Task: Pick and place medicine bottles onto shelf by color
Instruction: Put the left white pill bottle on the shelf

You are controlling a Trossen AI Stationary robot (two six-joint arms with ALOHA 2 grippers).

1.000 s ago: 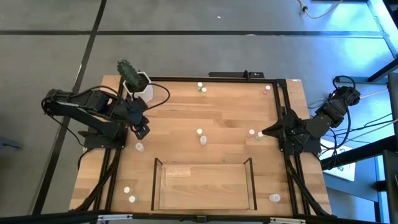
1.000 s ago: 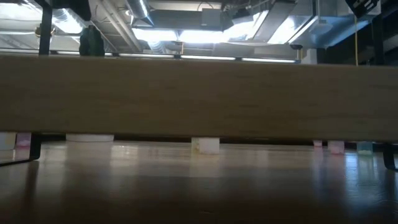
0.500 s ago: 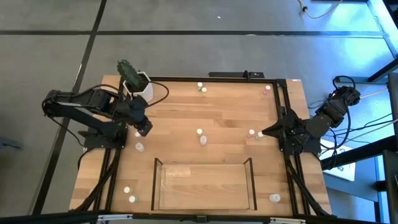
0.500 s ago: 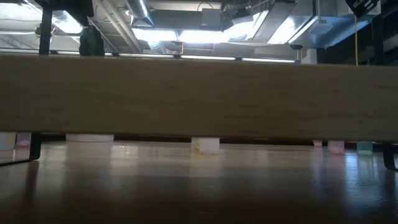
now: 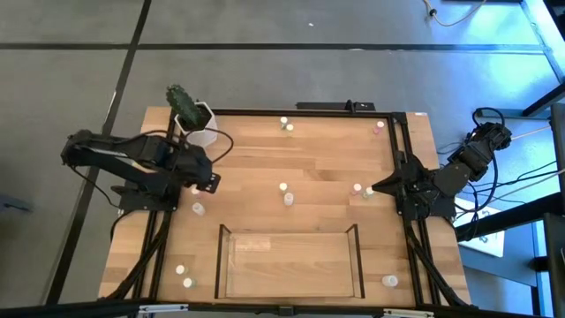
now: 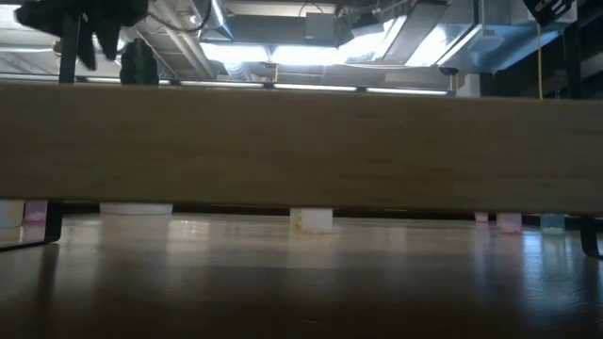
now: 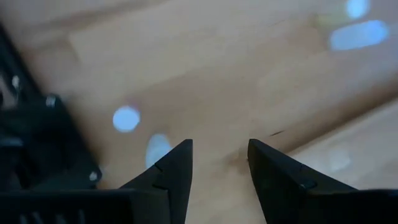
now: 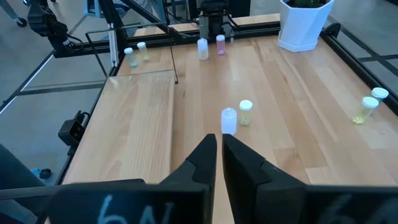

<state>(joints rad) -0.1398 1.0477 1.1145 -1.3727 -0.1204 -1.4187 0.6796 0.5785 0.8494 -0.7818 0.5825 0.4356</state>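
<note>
Evidently the medicine bottles (image 5: 284,192) are tiny, capped and very light, scattered singly or in pairs across the wooden tabletop (image 5: 300,159); none sits in the shelf (image 5: 222,265) yet. Each is far smaller than a gripper, so it would likely tip or skid if nudged off-centre. The safest hold looks to be across the round body just under the cap, with the fingers coming straight down on either side. The bodies look like smooth plastic, stiff but probably slippery, so a gentle squeeze should do.

The left gripper (image 5: 208,182) hangs over the table's left side, near the white hexagonal pot (image 5: 199,130) with its cactus. Its fingers (image 7: 171,168) stand apart with nothing between them, above bare wood, and a bottle (image 5: 198,208) lies near it toward the shelf. The right gripper (image 5: 378,187) rests at the right edge with its fingers together, empty, pointing at a pair of bottles (image 8: 236,117) just ahead.

The tabletop is pale, smooth planking framed by a black metal rail (image 5: 300,111), giving little grip to a sliding bottle. The shelf's thin black end frames are easy to misjudge on approach. Beyond the table lie a grey floor and cabling (image 5: 494,194) at the right.
</note>
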